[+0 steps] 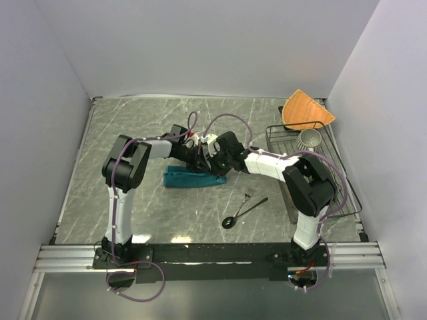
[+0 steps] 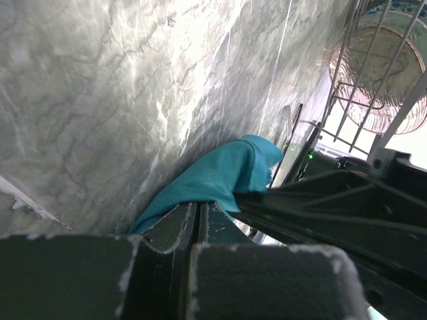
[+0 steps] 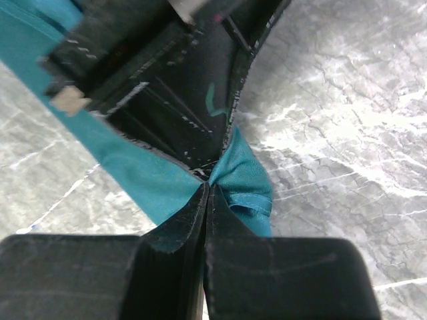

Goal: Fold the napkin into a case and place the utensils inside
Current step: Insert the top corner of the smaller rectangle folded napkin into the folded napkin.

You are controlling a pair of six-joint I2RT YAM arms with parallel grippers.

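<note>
The teal napkin (image 1: 189, 179) lies bunched in a long strip at the table's middle. Both grippers meet over its right end. My left gripper (image 2: 198, 205) is shut, pinching a fold of the napkin (image 2: 223, 175) that rises off the marble. My right gripper (image 3: 208, 188) is also shut on the napkin (image 3: 143, 180), its tips nearly touching the left gripper's black body. From above, the left gripper (image 1: 201, 162) and right gripper (image 1: 216, 167) sit side by side. The silver fork (image 1: 248, 195) and dark spoon (image 1: 243, 213) lie on the table to the near right, apart from the cloth.
A black wire rack (image 1: 331, 175) stands along the right edge, holding a ribbed metal cup (image 1: 309, 138). An orange fan-shaped cloth (image 1: 306, 110) sits at the back right. In the left wrist view the rack (image 2: 347, 73) holds the round cup (image 2: 393, 80).
</note>
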